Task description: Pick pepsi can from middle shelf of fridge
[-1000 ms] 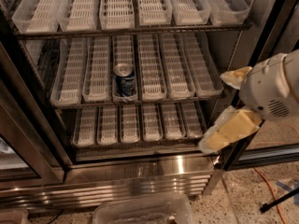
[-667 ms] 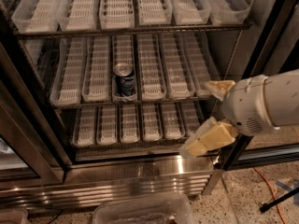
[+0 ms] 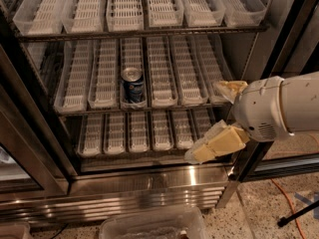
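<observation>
Here, gripper [image 3: 205, 121] spread — right of pepsi can [image 3: 133, 85], plastic lanes [image 3: 160, 73] between, middle shelf [image 3: 169, 108].

The gripper [image 3: 204, 121], fingers [image 3: 219, 142] spread at the fridge's [image 3: 149, 183] right side, hides the middle shelf's [image 3: 159, 73] right front corner; its arm [image 3: 294, 106] runs off the right edge. The pepsi can's [image 3: 132, 85] logo cannot be made out.

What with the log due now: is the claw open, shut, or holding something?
Claw: open, holding nothing, at the lower right of the fridge, apart from the can.
</observation>
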Robot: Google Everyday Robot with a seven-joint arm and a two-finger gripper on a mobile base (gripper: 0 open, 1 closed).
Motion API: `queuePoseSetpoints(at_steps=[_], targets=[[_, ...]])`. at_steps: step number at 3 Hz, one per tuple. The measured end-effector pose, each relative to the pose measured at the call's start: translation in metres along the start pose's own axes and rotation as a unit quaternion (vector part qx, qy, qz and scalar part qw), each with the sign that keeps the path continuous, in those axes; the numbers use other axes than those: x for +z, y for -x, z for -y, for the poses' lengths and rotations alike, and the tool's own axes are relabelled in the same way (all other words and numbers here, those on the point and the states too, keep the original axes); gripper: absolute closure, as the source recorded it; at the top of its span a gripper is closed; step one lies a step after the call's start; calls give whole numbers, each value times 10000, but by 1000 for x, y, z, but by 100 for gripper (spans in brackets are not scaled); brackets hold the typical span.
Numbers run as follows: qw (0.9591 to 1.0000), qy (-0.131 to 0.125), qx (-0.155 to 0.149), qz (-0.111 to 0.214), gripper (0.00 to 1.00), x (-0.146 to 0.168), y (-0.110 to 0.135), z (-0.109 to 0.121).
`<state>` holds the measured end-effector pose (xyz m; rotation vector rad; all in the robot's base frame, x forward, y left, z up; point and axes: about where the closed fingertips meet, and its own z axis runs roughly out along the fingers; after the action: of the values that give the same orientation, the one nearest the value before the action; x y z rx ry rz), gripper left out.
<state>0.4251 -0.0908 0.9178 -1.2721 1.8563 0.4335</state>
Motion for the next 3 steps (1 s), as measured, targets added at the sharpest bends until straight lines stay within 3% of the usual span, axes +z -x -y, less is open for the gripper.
queuePoseSetpoints(at_steps=[1, 2, 3], targets=[[10000, 67, 9, 21, 0, 5, 0, -3], [9993, 14, 211, 294, 0, 18, 0, -11], [9959, -224, 500, 722, 0, 40, -9, -28]])
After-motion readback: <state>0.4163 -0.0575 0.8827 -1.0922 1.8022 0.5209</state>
